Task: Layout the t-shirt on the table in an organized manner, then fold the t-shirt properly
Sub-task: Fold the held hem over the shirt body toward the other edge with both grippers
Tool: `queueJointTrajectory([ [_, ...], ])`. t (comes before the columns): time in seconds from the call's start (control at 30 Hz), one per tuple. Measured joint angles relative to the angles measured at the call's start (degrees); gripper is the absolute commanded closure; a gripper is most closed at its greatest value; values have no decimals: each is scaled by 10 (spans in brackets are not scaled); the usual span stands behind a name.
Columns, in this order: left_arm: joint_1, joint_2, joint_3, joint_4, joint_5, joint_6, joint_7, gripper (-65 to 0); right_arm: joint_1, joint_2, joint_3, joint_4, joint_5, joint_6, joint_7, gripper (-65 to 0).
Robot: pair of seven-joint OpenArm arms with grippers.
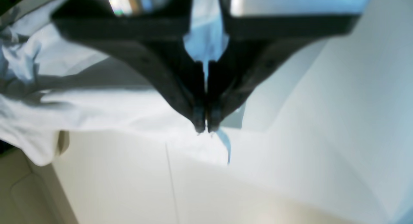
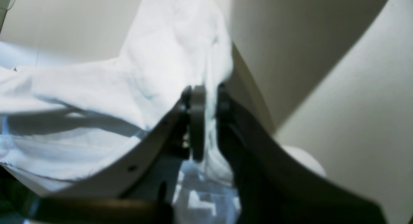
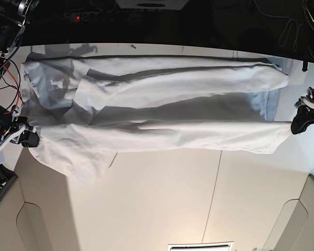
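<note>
The white t-shirt (image 3: 162, 112) lies stretched wide across the table (image 3: 167, 198), pulled taut between both grippers, with grey folds along its length. At the right end of the base view my left gripper (image 3: 298, 123) is shut on the shirt's edge. In the left wrist view its fingertips (image 1: 206, 125) meet with a thin strip of cloth (image 1: 226, 143) caught between them. At the left end my right gripper (image 3: 27, 137) is shut on the shirt, and cloth (image 2: 167, 56) bunches between its fingers (image 2: 197, 120). A loose flap hangs below the taut line near the right gripper.
A thin dark seam (image 3: 214, 193) crosses the table. Cables and electronics (image 3: 2, 31) hang at the upper left of the base view, more wiring (image 3: 311, 21) at the upper right. The table's edges lie close to both grippers.
</note>
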Motion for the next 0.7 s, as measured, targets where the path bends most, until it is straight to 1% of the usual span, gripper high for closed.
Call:
queueJointTrajectory([
  [0.07,8,0,-3,0,-3,0,17,0,0,0,0,0,0,0,0,0],
  [0.2,21,2,-3,0,-29,0,38,0,0,0,0,0,-2,-1,0,0],
  [0.3,29,2,-3,0,-43,0,64,0,-2,0,0,0,-3,-1,-6,0],
  [0.5,33,3,-3,0,-93,0,139,0,-2,0,0,0,-17,-3,-13,0],
  [0.57,33,3,-3,0,-97,0,158,0,-2,0,0,0,-29,-3,-13,0],
  [0.7,33,3,-3,0,-94,0,165,0,-2,0,0,0,-52,-3,-13,0],
])
